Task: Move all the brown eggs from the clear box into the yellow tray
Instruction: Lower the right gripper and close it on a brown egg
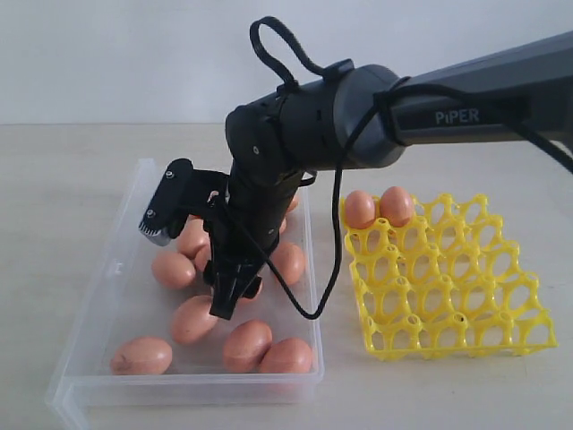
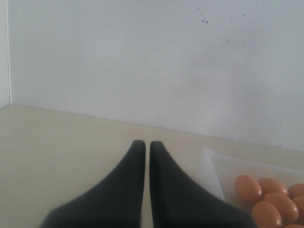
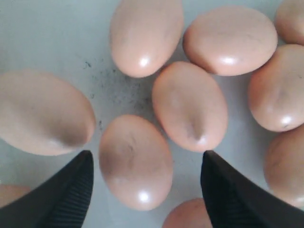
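Fingers [image 3: 71, 190] of the right gripper [image 3: 146, 159] stand wide open and grip nothing. One brown egg [image 3: 135, 161] lies between the two tips, with a narrow gap on each side. In the exterior view the right gripper points straight down into the clear box [image 1: 98, 296], low over the brown eggs [image 1: 246, 345] that lie loose on the box floor. The clear box stands on the table [image 1: 72, 161], on the left of that view. The yellow tray [image 1: 466, 305] stands just beside the box, on its right. Two brown eggs sit in adjacent cups at the far left corner of the tray. The left gripper [image 2: 145, 145] has its fingers closed together, with only a thin slit between them, and holds nothing. It points level, high above the table and back from the clear box
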Action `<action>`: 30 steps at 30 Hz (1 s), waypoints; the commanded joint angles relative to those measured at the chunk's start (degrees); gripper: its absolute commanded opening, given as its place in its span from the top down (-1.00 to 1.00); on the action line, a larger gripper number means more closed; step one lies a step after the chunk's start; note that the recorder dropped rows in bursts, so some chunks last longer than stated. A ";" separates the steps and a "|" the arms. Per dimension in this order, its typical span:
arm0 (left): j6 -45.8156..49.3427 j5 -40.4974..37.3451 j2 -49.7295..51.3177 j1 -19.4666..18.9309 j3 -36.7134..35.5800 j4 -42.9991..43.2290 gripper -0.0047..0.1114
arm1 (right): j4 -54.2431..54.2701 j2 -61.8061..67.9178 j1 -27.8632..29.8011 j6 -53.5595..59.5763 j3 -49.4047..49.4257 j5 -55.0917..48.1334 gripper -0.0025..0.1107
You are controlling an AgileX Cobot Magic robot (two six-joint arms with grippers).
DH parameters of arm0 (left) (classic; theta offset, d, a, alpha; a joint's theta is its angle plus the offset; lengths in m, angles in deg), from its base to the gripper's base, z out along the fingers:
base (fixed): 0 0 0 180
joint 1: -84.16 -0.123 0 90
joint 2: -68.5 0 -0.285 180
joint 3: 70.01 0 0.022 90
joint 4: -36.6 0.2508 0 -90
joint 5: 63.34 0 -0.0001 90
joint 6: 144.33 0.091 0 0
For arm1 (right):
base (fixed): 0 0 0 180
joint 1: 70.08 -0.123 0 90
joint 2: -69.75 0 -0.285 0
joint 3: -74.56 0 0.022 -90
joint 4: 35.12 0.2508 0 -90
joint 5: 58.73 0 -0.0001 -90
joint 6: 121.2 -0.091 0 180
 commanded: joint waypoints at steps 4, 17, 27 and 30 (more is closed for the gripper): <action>-0.51 0.08 -0.14 0.10 -0.20 -0.51 0.85 | -0.40 3.65 0.09 2.87 -0.47 -0.13 -0.08; -0.51 0.19 -0.14 0.10 -0.20 -0.51 0.85 | -0.52 4.35 0.09 4.94 -0.47 1.60 0.29; -0.51 0.17 -0.14 0.10 -0.20 -0.51 0.85 | -0.52 3.66 0.22 -3.71 -0.47 10.15 0.96; -0.51 0.17 -0.14 0.10 -0.20 -0.51 0.85 | -0.52 2.59 1.22 -8.67 -0.47 12.25 0.96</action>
